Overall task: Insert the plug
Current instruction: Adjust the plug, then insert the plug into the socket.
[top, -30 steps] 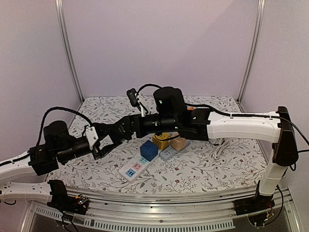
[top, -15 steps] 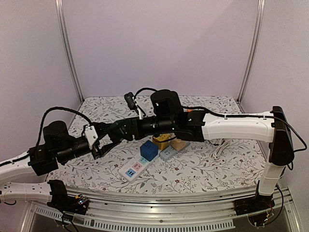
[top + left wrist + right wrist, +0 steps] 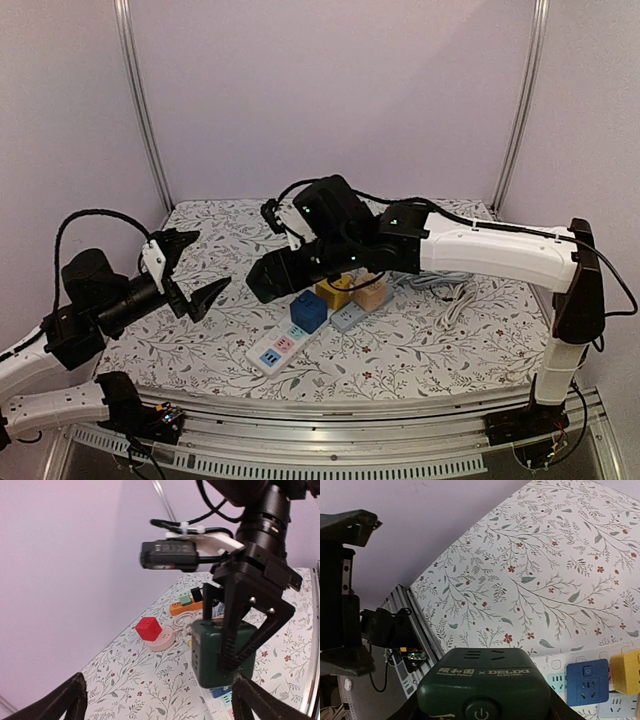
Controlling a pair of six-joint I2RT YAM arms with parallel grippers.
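**Green plug (image 3: 207,655) pinched in the right gripper (image 3: 266,278); left gripper (image 3: 211,260) spread wide and empty.**

We see the right jaws clamped on two opposite sides of the plug, holding it in the air above the floral table (image 3: 430,340), with its power button facing the right wrist camera. Below it and a little to the right lies the white strip (image 3: 280,348), with a blue cube (image 3: 308,312) at its far end and a yellow cube (image 3: 335,290) just behind that. We see the left jaws standing far apart with nothing between them, pointing at the plug from the left and apart from it.
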